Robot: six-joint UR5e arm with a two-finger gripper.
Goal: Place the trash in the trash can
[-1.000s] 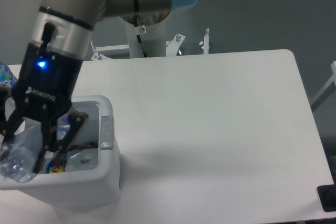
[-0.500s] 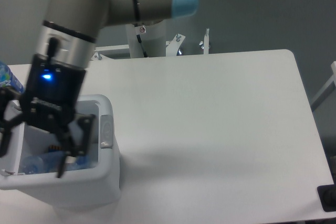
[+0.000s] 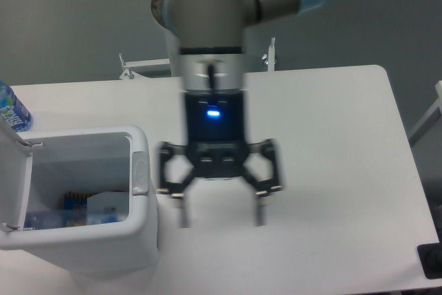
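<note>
The white trash can (image 3: 141,240) stands at the front left of the table with its lid swung open to the left. Trash lies at its bottom: a clear plastic bottle (image 3: 69,217) and some blue and orange wrapping beside it. The carton cannot be made out inside. My gripper (image 3: 221,216) hangs over the table to the right of the can, clear of it, blurred by motion. Its fingers (image 3: 260,206) are spread wide apart with nothing between them.
A blue-labelled bottle (image 3: 11,110) stands at the table's left edge behind the can. The can's grey latch tab (image 3: 140,174) faces right. A metal frame (image 3: 138,67) sits behind the table's far edge.
The gripper let go of the clear bottle, which dropped into the can. The arm then swung right, out of the can and over the table.
</note>
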